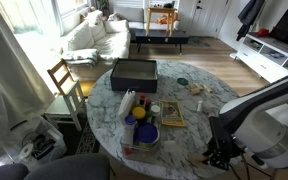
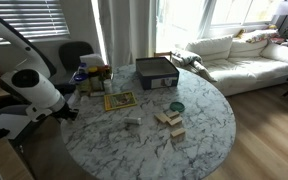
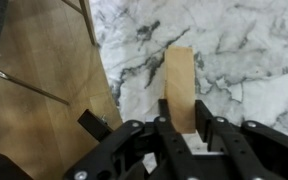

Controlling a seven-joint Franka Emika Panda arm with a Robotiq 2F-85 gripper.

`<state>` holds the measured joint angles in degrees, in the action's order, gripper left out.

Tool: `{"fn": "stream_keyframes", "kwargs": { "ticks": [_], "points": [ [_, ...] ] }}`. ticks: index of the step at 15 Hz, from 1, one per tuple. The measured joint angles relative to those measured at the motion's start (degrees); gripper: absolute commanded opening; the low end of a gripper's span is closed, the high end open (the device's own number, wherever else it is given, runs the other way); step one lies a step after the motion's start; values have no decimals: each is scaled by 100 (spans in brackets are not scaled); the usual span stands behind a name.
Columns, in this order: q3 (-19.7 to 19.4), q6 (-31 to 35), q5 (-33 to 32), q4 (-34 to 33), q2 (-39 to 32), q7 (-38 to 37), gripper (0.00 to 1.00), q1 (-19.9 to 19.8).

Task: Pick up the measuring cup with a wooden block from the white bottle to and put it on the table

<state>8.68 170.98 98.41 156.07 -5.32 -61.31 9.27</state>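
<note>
**Gripper.** The gripper [image 3: 181, 112] is clamped on a wooden block [image 3: 181, 80]. In the wrist view its two fingers [image 3: 162, 122] press against the block's long sides. The block's near end shows between the fingers. Its far end projects over the marble table [image 3: 246, 48], close to the table edge, with wood floor [image 3: 44, 70] beside it.

**Arm.** In an exterior view the gripper [image 1: 220, 152] hangs at the table [image 1: 199, 112] rim on the robot's side, well apart from the other items.

**Bottle.** The white bottle [image 1: 127, 102] is on the table, on the side opposite the gripper. It is just beside a blue bowl [image 1: 144, 133] and a yellow item [image 1: 139, 113]. Whether it stands upright or leans cannot be told. A measuring cup cannot be made out at this size.

**Other items.** A dark tray [image 1: 134, 72] sits at the far rim. A framed picture [image 1: 172, 113] lies near the bowl. Loose blocks [image 2: 169, 121] lie near the table centre, just beside a green disc [image 2: 176, 106].
</note>
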Motion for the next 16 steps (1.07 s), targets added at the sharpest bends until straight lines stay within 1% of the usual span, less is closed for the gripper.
{"fn": "stream_keyframes", "kwargs": {
  "ticks": [4,5,6,7,10,12,13,16],
  "points": [
    [35,197,103,-113,-141,-28,7,60],
    [42,221,106,-138,-173,-36,55,67],
    [44,229,106,-159,-202,-42,55,73],
    [44,230,106,-170,-217,-43,60,76],
    [44,230,106,-178,-192,-40,84,76],
    [44,230,92,-173,-116,-32,97,76],
    [44,230,65,-161,-53,-32,100,76],
    [52,191,43,-165,152,-30,100,77]
  ]
}}
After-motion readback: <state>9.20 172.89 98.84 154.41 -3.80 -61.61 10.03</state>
